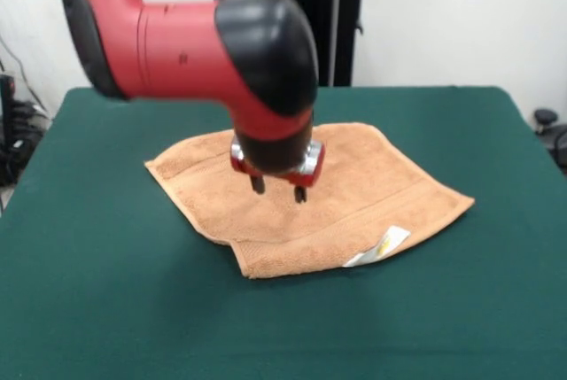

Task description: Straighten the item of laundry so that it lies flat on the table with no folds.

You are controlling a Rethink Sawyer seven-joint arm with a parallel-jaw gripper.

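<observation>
An orange-tan terry towel (pixel 310 198) lies near the middle of the dark green table (pixel 97 309), turned like a diamond so that its corners point roughly toward 9, 12, 3 and 6 o'clock. It is not fully flat: along the edge running from about 7 to 5 o'clock a folded layer shows, with one thickness of cloth lying over another and a small step where the two edges meet near 6 o'clock. A small white label with a yellow mark (pixel 379 247) sits on that near edge, toward 4 o'clock of the towel. A woven border band runs along the towel's upper left side, from the 9 o'clock corner up toward 12. The red and black Sawyer arm (pixel 190 39) comes in from the upper left and bends down over the towel's centre. Its pincer (pixel 278 189) hangs over the middle of the cloth with its two short dark fingers (pixel 257 184) pointing down and spread apart, released, with nothing between them; whether the tips touch the terry or hover just above it cannot be told. Behind the table, at 12 o'clock, stands the robot's black pedestal (pixel 328 34) against a white wall (pixel 461 17).
</observation>
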